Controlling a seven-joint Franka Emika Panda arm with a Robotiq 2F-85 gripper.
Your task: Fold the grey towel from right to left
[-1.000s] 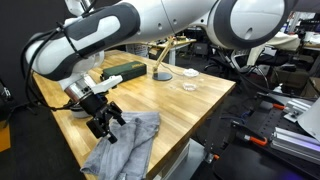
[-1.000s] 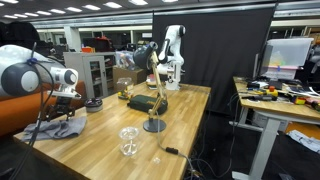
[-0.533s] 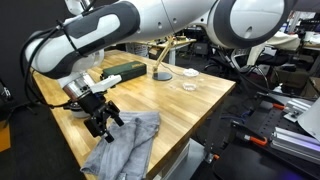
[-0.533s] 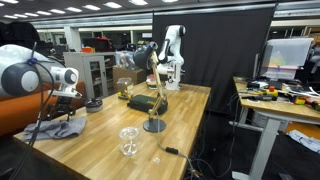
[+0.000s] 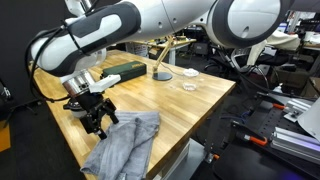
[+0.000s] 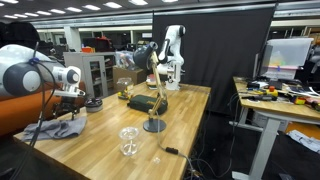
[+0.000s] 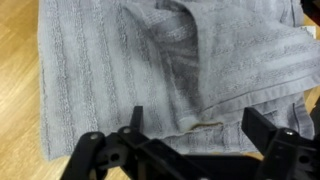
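1. At the left end of the wooden table [image 5: 190, 105], the arm's gripper [image 5: 97, 122] hangs just above the cloth with its jaws spread wide and nothing between them. The wrist view shows the two black fingers [image 7: 135, 125] apart over bare fabric.

2. Just right of the gripper, the grey towel [image 5: 125, 148] lies rumpled near the table's front corner. In the wrist view the grey towel [image 7: 120, 60] shows an upper layer draped over a lower one, with a loose, wrinkled edge beneath the fingers.

3. By the look of it, the fold is only roughly laid and the arm is between grasps. Whether it is lining up a pinch or backing off cannot be told.

4. The next move likely calls for lowering onto the loose edge and pinching it. The edge would then be carried across toward the far side so the layers lie flat.

5. Farther right, well apart from the towel, sit a dark green box [image 5: 125, 72], a wooden-armed stand [image 5: 161, 74] and a clear glass dish [image 5: 188, 86].

6. An exterior view also shows a black bowl [image 6: 93, 103] near the towel, a stemmed glass [image 6: 128, 142] and a dark cord switch [image 6: 172, 151].

7. Nothing lies on the cloth itself. The bowl looks like the nearest thing a sweeping arm could clip.
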